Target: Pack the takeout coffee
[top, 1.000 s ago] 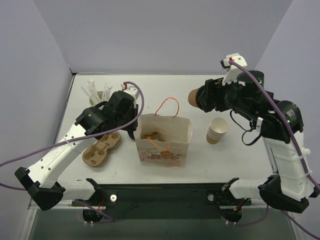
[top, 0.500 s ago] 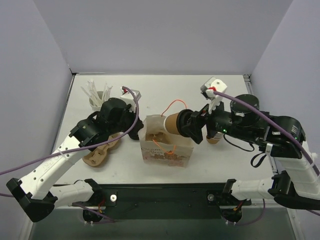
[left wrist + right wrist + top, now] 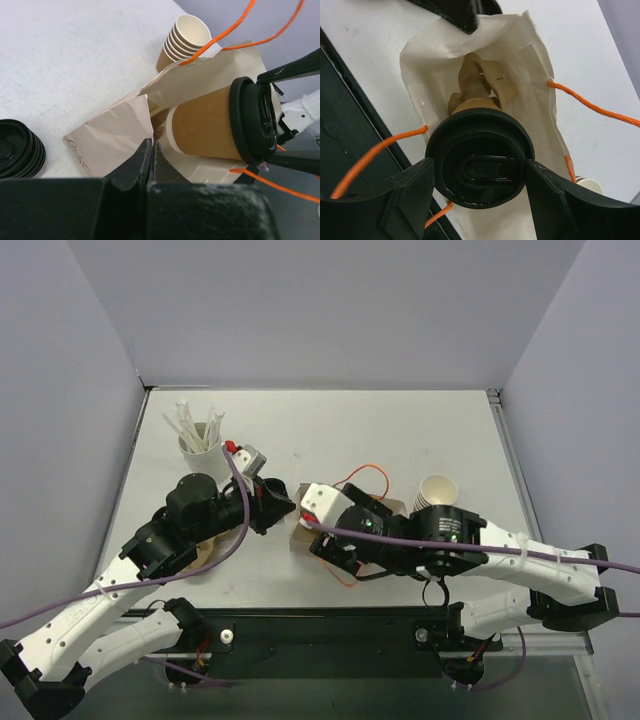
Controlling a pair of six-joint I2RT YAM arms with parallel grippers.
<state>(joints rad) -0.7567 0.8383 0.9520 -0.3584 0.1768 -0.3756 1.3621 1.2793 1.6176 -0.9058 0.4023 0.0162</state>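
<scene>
The takeout coffee (image 3: 210, 122), a brown paper cup with a black lid (image 3: 480, 165), hangs in the open mouth of the white paper bag (image 3: 110, 135) with orange handles. My right gripper (image 3: 480, 170) is shut on the lid's rim, one finger on each side, cup bottom pointing into the bag (image 3: 530, 65). My left gripper (image 3: 151, 150) is shut on the bag's rim beside the cup. In the top view the right gripper (image 3: 335, 530) covers the bag (image 3: 298, 538) and hides the coffee. The left gripper (image 3: 283, 506) is at the bag's left edge.
A brown cardboard piece (image 3: 480, 80) lies in the bag's bottom. A stack of lidless cups (image 3: 437, 492) stands right of the bag, also in the left wrist view (image 3: 182, 40). A stack of black lids (image 3: 20, 150) lies left. A cup of straws (image 3: 198, 432) stands back left.
My right arm swung the coffee from the back right to over the bag and lowered it into its mouth. My left arm moved right and closed on the bag's rim.
</scene>
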